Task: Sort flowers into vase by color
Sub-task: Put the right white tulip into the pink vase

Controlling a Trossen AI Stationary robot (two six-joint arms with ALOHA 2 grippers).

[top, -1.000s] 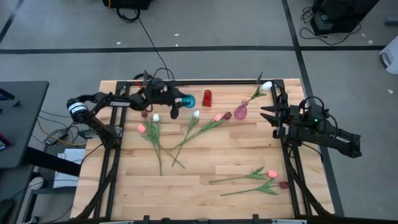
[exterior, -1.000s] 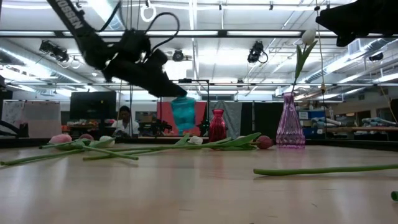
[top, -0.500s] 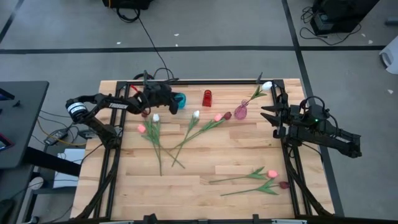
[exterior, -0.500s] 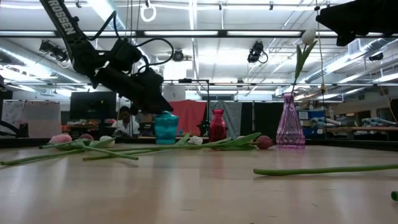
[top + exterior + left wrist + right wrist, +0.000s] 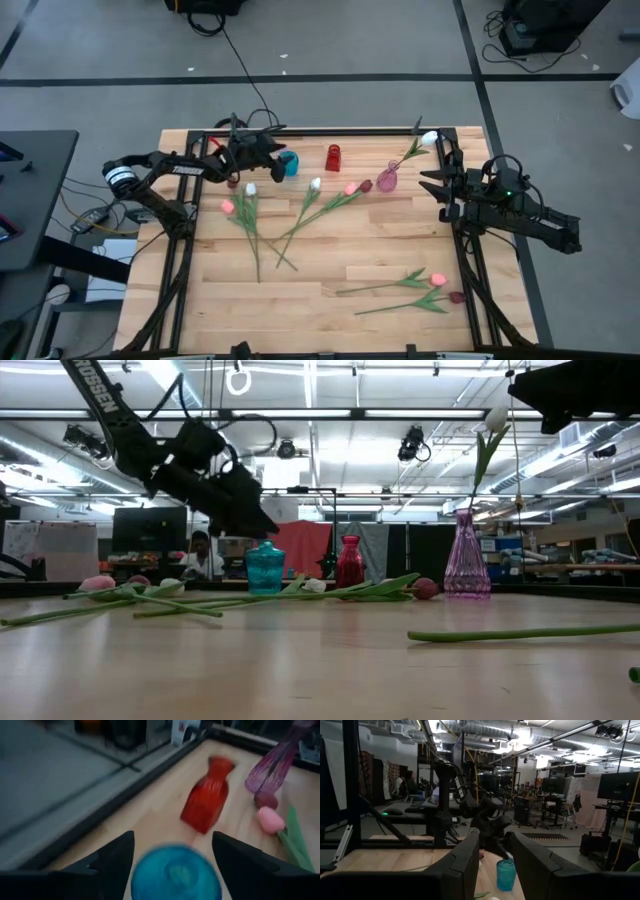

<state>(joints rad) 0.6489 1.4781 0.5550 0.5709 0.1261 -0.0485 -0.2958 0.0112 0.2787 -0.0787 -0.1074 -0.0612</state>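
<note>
High view: left gripper (image 5: 272, 160) spread beside blue vase (image 5: 289, 163); flowers (image 5: 300, 210) laid mid-table, two more near the right front.
Low view: blue vase stood upright, gripper raised off it.
Left wrist view: fingers (image 5: 117, 857) parted around vase.
Right gripper (image 5: 432, 186): parked at right edge, grip undetermined.

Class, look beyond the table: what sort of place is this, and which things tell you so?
Probably a robotics lab or workshop: monitors on desks, exposed ceiling ducts, and strip lights over a large open room.
</note>
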